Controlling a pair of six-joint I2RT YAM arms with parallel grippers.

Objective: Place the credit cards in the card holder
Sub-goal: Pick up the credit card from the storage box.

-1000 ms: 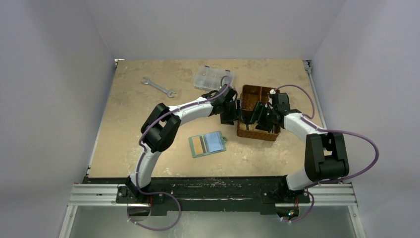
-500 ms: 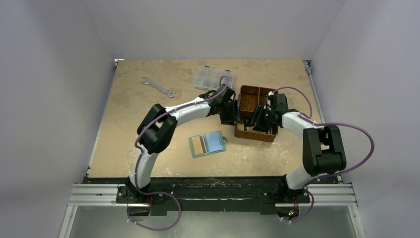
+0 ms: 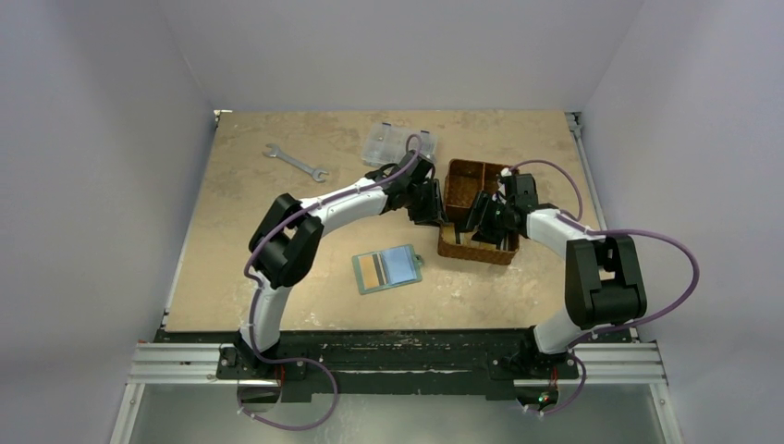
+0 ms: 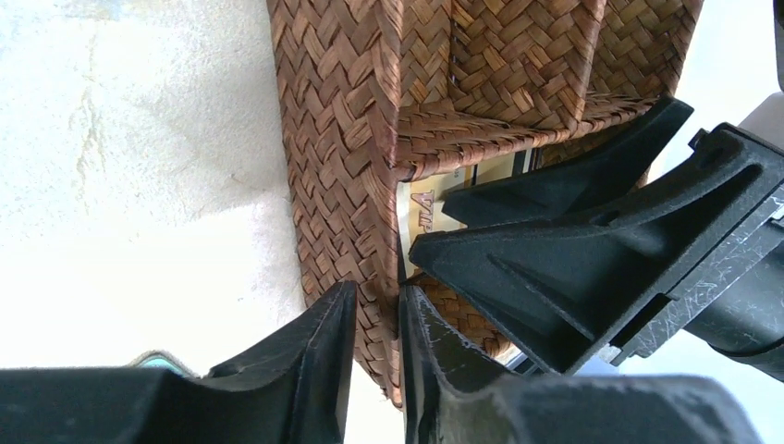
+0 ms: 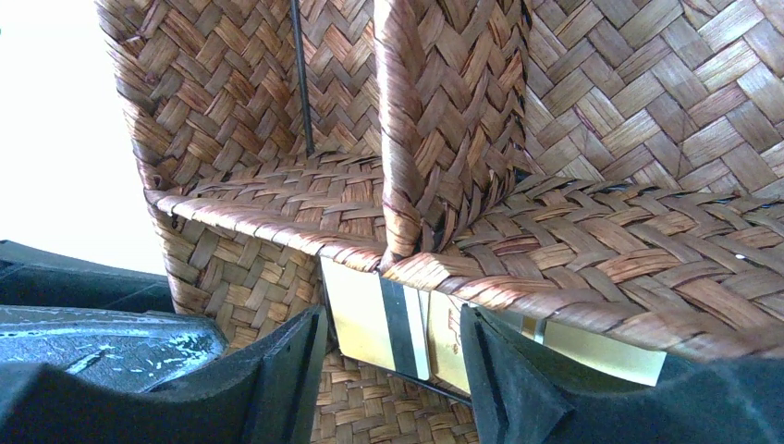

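Plainly mid-fetch. Upper left of the top view: wrench (image 3: 296, 162) and clear box (image 3: 398, 143) on the table (image 3: 240, 231), well apart from the work and of no use to it. Left of centre: left claw (image 4: 377, 296) pinched on the left wall of the basket (image 3: 467, 176) near its lower corner, one finger outside and one inside, likely to pin the basket against sliding or tipping. Lower centre: holder (image 3: 386, 268) lying open and flat, pockets up for easy loading, a gold-and-dark stripe on its left half, perhaps a card; well apart from both claws. Right of centre: right claw (image 5: 391, 319) down inside the basket's lower compartment, fingers apart, astride the cards (image 5: 361, 305) propped under the divider. Placed so, probably, to close on their thin edges. Nothing gripped there yet, by the look of it.
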